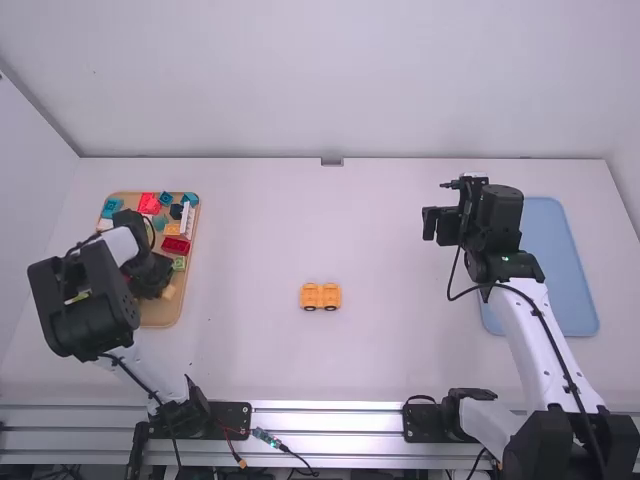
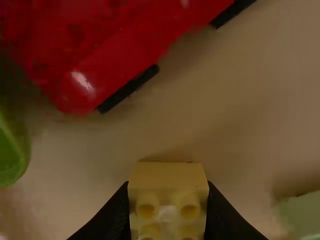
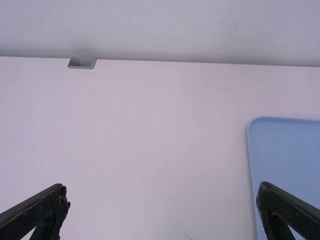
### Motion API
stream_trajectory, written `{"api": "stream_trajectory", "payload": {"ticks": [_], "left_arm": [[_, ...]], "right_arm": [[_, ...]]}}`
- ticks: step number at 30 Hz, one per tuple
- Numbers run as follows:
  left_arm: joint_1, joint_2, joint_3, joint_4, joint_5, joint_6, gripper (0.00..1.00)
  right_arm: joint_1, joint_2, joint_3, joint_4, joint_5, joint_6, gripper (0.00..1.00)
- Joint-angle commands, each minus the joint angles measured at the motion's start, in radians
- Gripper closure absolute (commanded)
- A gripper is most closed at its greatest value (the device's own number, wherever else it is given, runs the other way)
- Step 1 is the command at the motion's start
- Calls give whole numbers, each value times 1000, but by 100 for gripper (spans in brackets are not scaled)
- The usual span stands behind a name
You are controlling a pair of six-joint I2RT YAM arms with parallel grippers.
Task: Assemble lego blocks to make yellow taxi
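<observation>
Over the tray (image 1: 160,315), left fingers (image 2: 116,215) clamp a yellow block (image 2: 168,177); sideways lifting may (I fear) disturb the red piece (image 2: 117,67); right fingers (image 3: 42,207) stand apart.

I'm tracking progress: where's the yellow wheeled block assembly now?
In the high view, the yellow block assembly sits mid-table, between the tan oblong tray at left and the blue rectangular tray at right.

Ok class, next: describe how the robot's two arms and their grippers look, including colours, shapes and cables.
The left arm and right arm both have white links and bulky black joints, with a black cable along each. The left gripper and right gripper are black; the right one's two fingers narrow towards blunt tips.
</observation>
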Motion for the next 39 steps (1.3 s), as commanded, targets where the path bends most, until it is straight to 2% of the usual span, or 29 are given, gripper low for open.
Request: {"api": "stream_trajectory", "payload": {"ticks": [1, 4, 10, 19, 25, 28, 33, 38, 39], "left_arm": [[-4, -7, 63, -45, -16, 14, 98], [-4, -10, 124, -113, -15, 21, 98], [-17, -22, 230, -185, -3, 167, 98], [-192, -95, 232, -120, -11, 379, 98], [-396, -132, 229, -62, 9, 756, 98], [-502, -132, 228, -75, 129, 1041, 98], [-635, -132, 227, -197, 308, 1520, 98], [-721, -131, 224, -344, 303, 1892, 98], [-723, -131, 223, -345, 302, 1902, 98]], "right_arm": [[1, -14, 25, 0, -3, 2, 1], [1, -14, 25, -1, -3, 2, 1], [1, -14, 25, 3, -3, 2, 1], [1, -14, 25, 3, -3, 5, 1], [1, -14, 25, 3, -3, 5, 1], [1, -14, 25, 1, -3, 5, 1], [1, -14, 25, -4, -3, 5, 1], [1, -14, 25, -5, -3, 5, 1], [1, -14, 25, -5, -3, 5, 1]]}}
